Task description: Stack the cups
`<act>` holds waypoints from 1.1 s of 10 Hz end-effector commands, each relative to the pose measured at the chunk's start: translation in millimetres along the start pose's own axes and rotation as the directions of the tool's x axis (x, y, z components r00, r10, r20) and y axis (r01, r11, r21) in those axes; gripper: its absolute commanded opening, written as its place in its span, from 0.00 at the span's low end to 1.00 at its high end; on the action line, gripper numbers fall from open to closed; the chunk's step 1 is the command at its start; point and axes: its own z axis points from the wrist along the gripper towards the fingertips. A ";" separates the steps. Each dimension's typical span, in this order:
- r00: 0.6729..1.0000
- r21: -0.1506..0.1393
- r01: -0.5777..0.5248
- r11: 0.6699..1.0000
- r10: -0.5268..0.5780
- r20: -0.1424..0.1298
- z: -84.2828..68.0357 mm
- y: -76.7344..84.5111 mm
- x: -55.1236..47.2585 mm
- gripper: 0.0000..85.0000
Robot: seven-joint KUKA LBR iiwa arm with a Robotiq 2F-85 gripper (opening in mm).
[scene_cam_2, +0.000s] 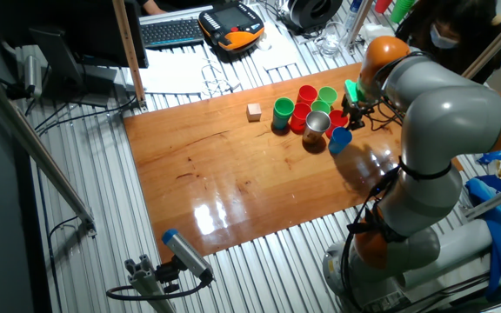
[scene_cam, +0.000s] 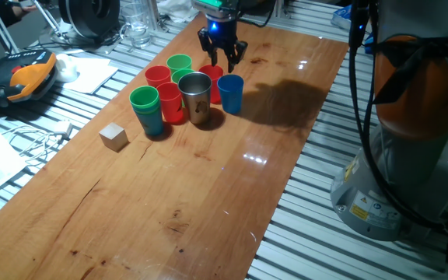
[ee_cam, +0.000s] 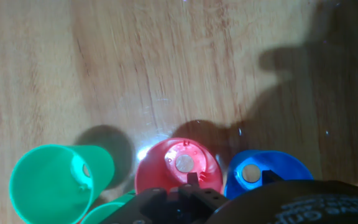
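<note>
A cluster of cups stands on the wooden table. A green cup sits nested in a blue one. Beside them are red cups, green cups, the steel cup, a red cup and a blue cup. My gripper hangs open and empty just above the far red cup. In the hand view that red cup lies right under the fingers, with a green cup to the left and the blue cup to the right.
A small wooden cube lies left of the cups. Off the table's left edge are a pendant, papers and cables. The robot base stands at the right edge. Bare wood shows in front of the cups.
</note>
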 end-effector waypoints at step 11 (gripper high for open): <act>1.000 -0.028 -0.012 1.000 0.012 -0.011 23.7 0.1 0.9 0.60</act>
